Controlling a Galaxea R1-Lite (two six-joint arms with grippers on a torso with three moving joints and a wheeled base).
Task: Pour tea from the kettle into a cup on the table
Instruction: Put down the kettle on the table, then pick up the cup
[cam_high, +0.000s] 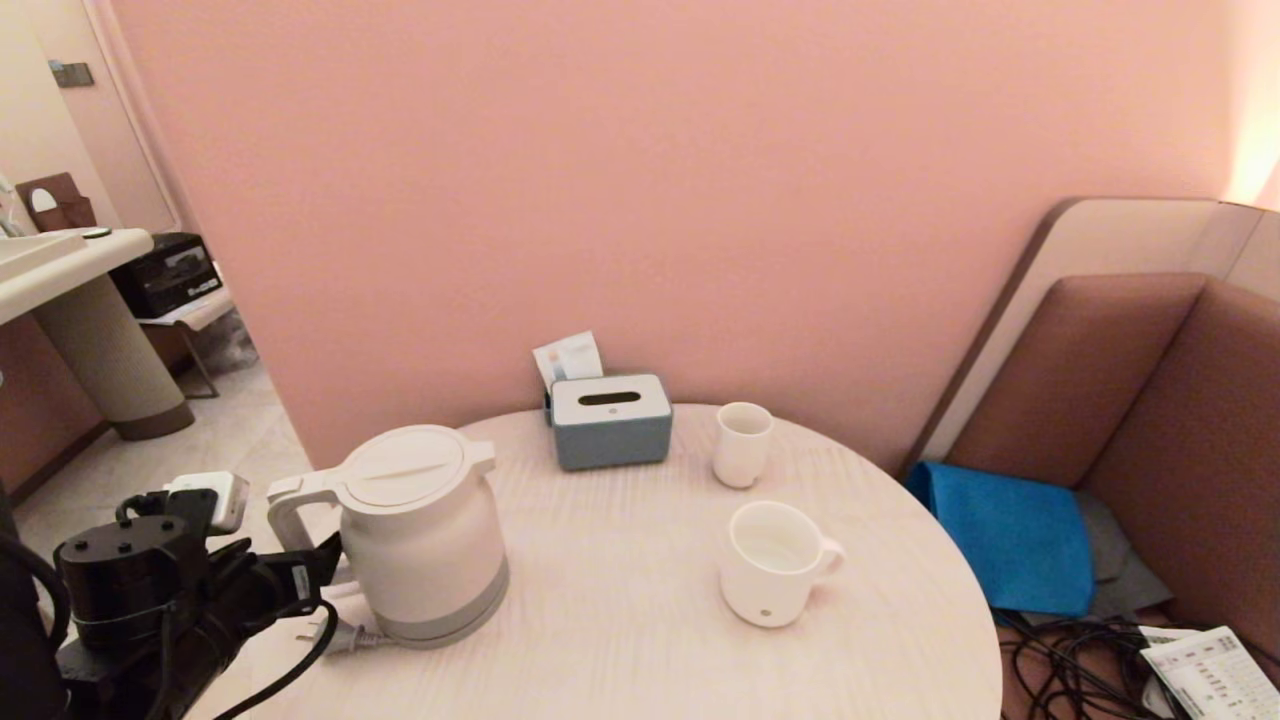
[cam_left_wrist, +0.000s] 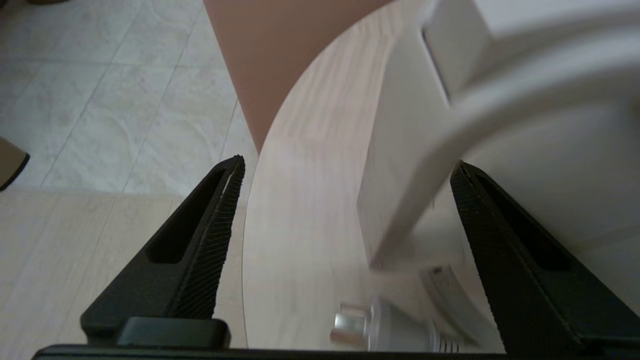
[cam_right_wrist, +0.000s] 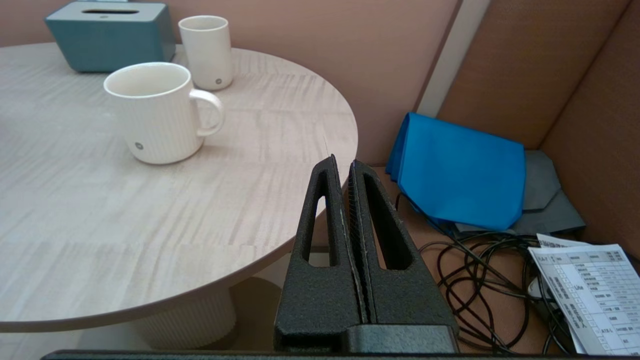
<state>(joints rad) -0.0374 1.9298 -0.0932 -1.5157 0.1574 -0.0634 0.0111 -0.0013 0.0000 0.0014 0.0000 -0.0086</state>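
Note:
The white kettle (cam_high: 420, 530) stands upright near the left edge of the round table (cam_high: 620, 620), its loop handle (cam_high: 285, 510) facing my left arm. My left gripper (cam_high: 322, 560) is at the handle. In the left wrist view the left gripper (cam_left_wrist: 347, 164) is open, and the handle (cam_left_wrist: 425, 170) lies between the fingers, close to one of them. The wide ribbed cup (cam_high: 772, 565) stands to the right of the kettle, empty, handle pointing right. My right gripper (cam_right_wrist: 342, 162) is shut on nothing, well above the table near its right edge, with the cup (cam_right_wrist: 150, 112) ahead of it.
A smaller handleless white cup (cam_high: 742, 443) and a grey-blue tissue box (cam_high: 610, 420) stand at the back of the table. A power plug (cam_high: 345, 635) lies by the kettle's bottom. Right of the table, a blue cloth (cam_high: 1010, 535), cables (cam_right_wrist: 500, 280) and a printed sheet (cam_right_wrist: 590, 285) lie on a brown sofa.

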